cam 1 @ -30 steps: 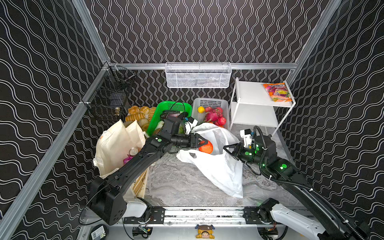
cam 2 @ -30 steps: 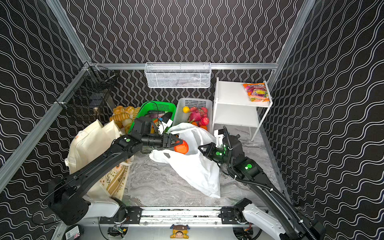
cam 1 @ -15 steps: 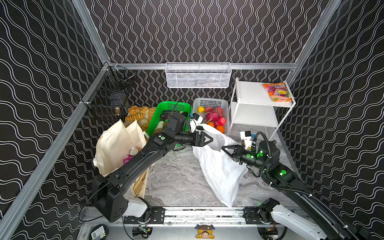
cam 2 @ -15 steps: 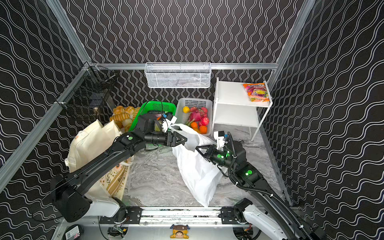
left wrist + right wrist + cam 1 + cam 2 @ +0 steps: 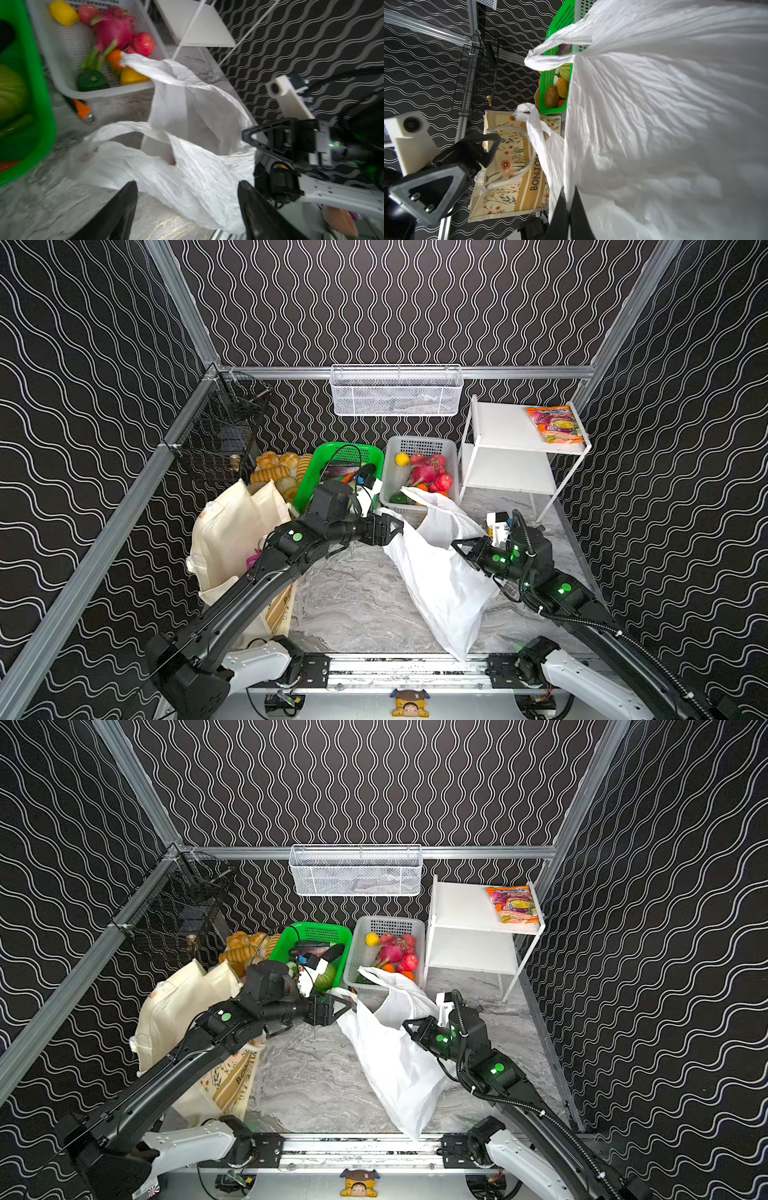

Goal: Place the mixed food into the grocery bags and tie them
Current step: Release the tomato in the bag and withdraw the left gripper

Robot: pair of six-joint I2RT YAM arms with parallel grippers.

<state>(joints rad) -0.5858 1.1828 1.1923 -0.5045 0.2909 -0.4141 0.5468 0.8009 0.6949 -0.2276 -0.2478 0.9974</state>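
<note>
The white plastic grocery bag (image 5: pixel 440 585) hangs upright at mid-table, its mouth open toward the baskets. My right gripper (image 5: pixel 457 545) is shut on the bag's rim, with film pinched between the fingers (image 5: pixel 569 191). My left gripper (image 5: pixel 395 526) stands open just left of the bag's mouth (image 5: pixel 187 187), with nothing between its fingers; one loop handle (image 5: pixel 116 133) lies in front of it. A small reddish patch (image 5: pixel 173 163) shows inside the bag. The cream tote (image 5: pixel 232 531) with its printed panel (image 5: pixel 512 166) stands at the left. Mixed food fills the two baskets.
At the back stand a green basket (image 5: pixel 316 472) and a white basket (image 5: pixel 388 489) of fruit and vegetables, with bread rolls (image 5: pixel 274 472) beside them. A white shelf (image 5: pixel 511 435) at the back right carries a snack packet (image 5: pixel 555 423). A wire basket (image 5: pixel 395 391) hangs on the back wall.
My right gripper has kept its hold on the bag's rim. My left gripper carried an orange-red round item to the bag's mouth and opened; the item no longer shows in its jaws.
</note>
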